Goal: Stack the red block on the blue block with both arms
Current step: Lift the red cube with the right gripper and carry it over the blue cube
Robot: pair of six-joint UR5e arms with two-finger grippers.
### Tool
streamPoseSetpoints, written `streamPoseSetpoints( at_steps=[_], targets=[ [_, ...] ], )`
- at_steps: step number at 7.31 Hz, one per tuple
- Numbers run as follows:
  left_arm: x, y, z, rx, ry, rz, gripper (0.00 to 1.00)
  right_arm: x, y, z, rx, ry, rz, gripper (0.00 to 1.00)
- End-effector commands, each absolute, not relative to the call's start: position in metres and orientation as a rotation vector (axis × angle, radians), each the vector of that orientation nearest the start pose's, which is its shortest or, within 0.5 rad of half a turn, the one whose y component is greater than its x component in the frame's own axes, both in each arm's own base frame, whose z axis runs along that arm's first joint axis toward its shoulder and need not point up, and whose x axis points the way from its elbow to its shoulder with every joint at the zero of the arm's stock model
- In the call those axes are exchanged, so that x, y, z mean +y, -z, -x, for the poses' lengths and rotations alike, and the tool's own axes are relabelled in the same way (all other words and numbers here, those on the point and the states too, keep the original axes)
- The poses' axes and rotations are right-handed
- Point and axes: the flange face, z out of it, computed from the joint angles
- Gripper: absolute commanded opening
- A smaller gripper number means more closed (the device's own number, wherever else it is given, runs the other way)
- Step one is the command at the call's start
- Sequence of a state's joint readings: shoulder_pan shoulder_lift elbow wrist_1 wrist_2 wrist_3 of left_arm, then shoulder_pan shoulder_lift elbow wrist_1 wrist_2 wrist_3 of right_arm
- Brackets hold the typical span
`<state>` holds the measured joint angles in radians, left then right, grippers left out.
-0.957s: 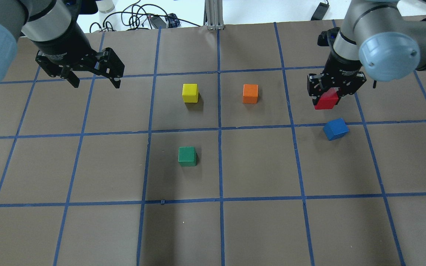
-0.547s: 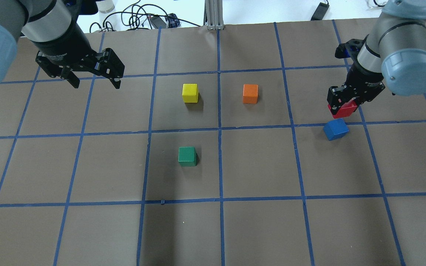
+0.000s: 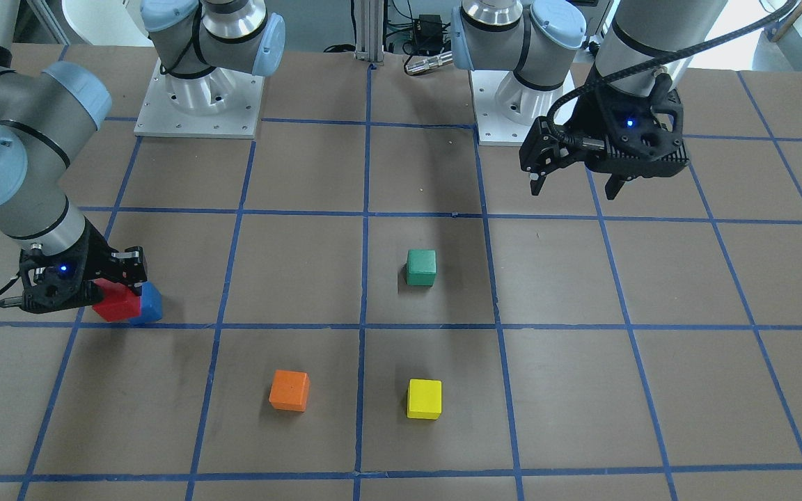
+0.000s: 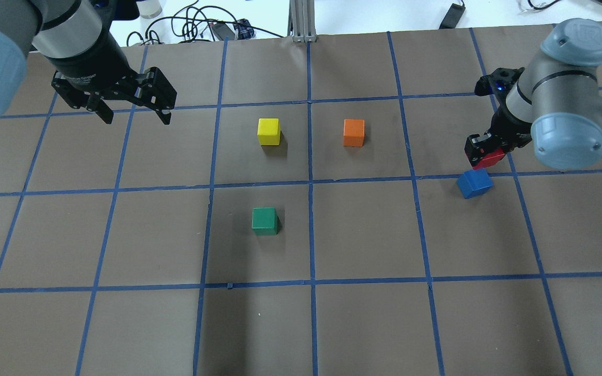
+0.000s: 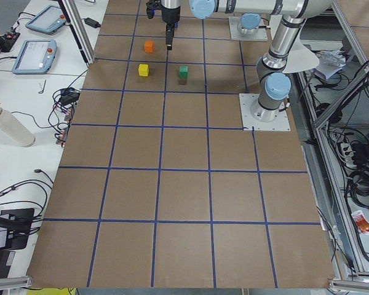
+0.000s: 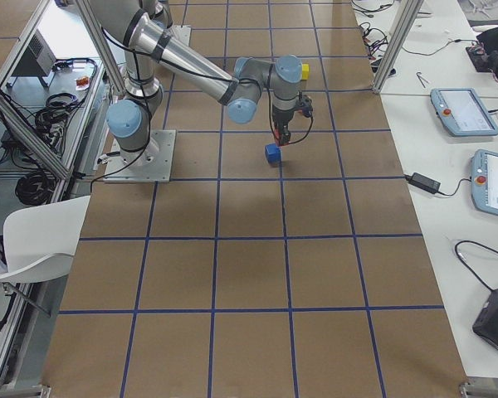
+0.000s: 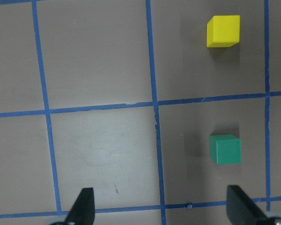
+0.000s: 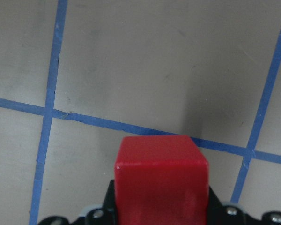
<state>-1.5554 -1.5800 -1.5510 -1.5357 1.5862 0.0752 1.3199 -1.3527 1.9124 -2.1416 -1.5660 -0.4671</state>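
Two arms are working apart: the right gripper (image 4: pixel 483 155) is clamping the red block (image 4: pixel 489 160) just beside the blue block (image 4: pixel 474 183), while the left gripper (image 4: pixel 137 120) is hanging wide open, holding nothing.

— What carries everything?
— A brown table (image 4: pixel 363 235) with a blue tape grid (image 4: pixel 310 182).
— What lies on it?
— A blue block (image 4: pixel 474 183) just beside the right gripper (image 4: pixel 484 155). An orange block (image 4: pixel 354 132), a yellow block (image 4: pixel 268 130) and a green block (image 4: pixel 264 220) sit between that gripper and the left gripper (image 4: pixel 137 119).
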Motion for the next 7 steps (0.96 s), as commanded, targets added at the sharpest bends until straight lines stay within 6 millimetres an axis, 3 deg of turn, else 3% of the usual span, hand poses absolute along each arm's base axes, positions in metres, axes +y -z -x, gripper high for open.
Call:
streamPoseSetpoints(
  at_steps=[1,7],
  targets=[
    [-0.502,-0.498,0.124,3.122,0.073,-0.093,1.0,-0.543,-0.254,0.002,3.118,-0.024,0.334,0.0],
    [-0.498,-0.501,0.123,3.12,0.082,-0.095,1.0,-0.532,-0.243,0.003,3.135,-0.094,0.32,0.0]
  ],
)
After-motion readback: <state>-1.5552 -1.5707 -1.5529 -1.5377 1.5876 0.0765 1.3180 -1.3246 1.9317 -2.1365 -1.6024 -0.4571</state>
